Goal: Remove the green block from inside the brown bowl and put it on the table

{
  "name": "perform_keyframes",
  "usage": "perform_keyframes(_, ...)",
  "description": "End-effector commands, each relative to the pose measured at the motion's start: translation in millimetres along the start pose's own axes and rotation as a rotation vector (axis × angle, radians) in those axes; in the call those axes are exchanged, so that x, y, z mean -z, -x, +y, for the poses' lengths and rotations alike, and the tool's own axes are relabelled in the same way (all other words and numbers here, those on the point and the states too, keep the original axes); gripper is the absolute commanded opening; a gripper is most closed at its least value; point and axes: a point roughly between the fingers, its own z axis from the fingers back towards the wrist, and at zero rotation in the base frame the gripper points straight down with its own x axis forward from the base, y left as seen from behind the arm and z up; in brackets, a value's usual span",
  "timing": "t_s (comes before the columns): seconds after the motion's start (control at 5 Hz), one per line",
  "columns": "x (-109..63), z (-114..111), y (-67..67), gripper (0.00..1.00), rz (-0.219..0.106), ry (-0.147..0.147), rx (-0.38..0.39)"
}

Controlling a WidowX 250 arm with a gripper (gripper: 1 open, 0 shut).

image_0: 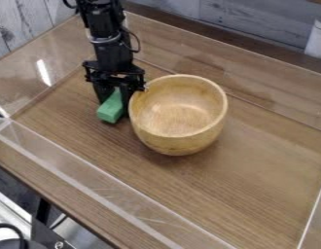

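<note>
The green block (113,108) is a small light-green bar just left of the brown bowl (179,115), down at the table (241,185) surface. My gripper (114,92) points straight down over it, its black fingers shut on the block's upper end. The bowl is round, light tan wood, with nothing visible inside. Whether the block's lower end touches the table I cannot tell.
Low clear acrylic walls (72,180) border the tabletop at front and left. The bowl's rim sits very close to the gripper's right finger. Open wood surface lies in front of and right of the bowl.
</note>
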Motion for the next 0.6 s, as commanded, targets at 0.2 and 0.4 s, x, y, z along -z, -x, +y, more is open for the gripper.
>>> perform_keyframes(0.2,-2.6,1.5,-6.0,0.00,-0.011,-0.012,0.006)
perform_keyframes(0.4,-2.8,1.5,-6.9,0.00,-0.008,-0.010,0.004)
